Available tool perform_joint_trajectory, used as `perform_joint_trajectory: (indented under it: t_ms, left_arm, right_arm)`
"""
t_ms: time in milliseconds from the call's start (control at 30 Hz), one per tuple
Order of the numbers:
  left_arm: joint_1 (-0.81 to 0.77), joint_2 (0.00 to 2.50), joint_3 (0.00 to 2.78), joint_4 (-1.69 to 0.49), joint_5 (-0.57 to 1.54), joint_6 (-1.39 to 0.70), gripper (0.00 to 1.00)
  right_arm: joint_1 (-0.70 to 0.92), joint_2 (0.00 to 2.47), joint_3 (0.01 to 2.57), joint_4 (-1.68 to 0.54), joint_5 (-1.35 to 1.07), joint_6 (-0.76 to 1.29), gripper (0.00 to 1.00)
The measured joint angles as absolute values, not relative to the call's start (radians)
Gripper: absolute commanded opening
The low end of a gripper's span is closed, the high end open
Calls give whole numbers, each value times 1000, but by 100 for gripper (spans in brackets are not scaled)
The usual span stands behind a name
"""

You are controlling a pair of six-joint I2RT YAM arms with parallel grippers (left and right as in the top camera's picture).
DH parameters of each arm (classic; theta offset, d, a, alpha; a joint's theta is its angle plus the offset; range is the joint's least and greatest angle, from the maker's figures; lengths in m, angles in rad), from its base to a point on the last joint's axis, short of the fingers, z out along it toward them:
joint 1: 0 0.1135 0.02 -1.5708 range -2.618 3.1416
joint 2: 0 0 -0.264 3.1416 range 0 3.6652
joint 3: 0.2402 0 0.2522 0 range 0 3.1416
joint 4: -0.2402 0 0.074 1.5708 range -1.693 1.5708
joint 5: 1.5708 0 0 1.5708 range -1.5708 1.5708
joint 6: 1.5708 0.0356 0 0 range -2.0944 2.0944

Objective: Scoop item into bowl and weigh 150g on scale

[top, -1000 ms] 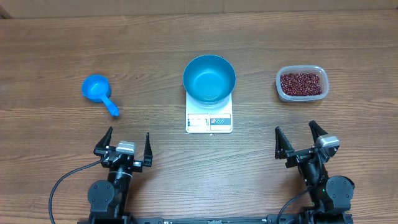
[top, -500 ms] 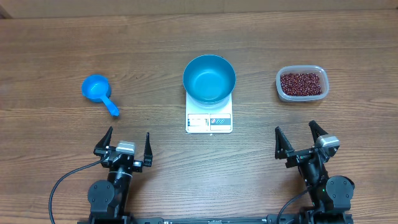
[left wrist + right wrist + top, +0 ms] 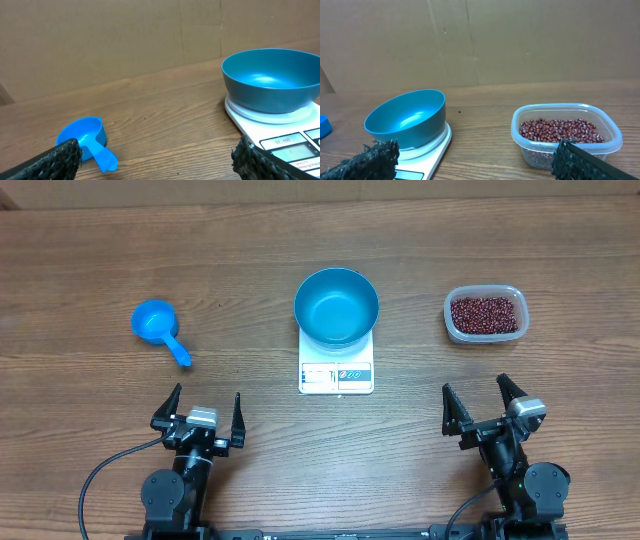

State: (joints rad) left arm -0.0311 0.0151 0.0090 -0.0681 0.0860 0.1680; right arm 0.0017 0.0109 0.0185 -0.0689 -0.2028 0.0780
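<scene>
the blue bowl point(image 3: 336, 306) sits upright on the far part of the white scale point(image 3: 337, 372), at the middle of the wooden table point(image 3: 90, 250), its rim spilling past the scale's sides. its inside looks bare and glossy. the scale's long axis runs from the arms' side to the far side, and its display strip and buttons lie along the near edge, facing the arms. the beans point(image 3: 485, 314) lie in a loose maroon layer inside a clear plastic tub point(image 3: 482, 336) well to the right of the bowl, and the tub's long side runs left to right. a small blue scoop point(image 3: 158, 328) lies well to the left of the scale, cup mouth up, its short handle pointing toward the near edge and a little toward the scale. the left gripper point(image 3: 206, 405) hovers near the front edge between scoop and scale, fingers spread wide and nothing between them. the right gripper point(image 3: 475, 386) hovers in front of the tub, also spread wide and holding nothing. both grippers aim away from the arm bases toward the far side of the table, each apart from every object.
</scene>
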Motion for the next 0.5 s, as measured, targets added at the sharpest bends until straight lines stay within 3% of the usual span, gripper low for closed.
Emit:
perform_joint_trajectory:
  t_ms: [500]
  left_arm:
    - [-31, 15, 9, -75, 43, 168, 99]
  right_arm:
    - [2, 11, 19, -69, -203, 78, 100]
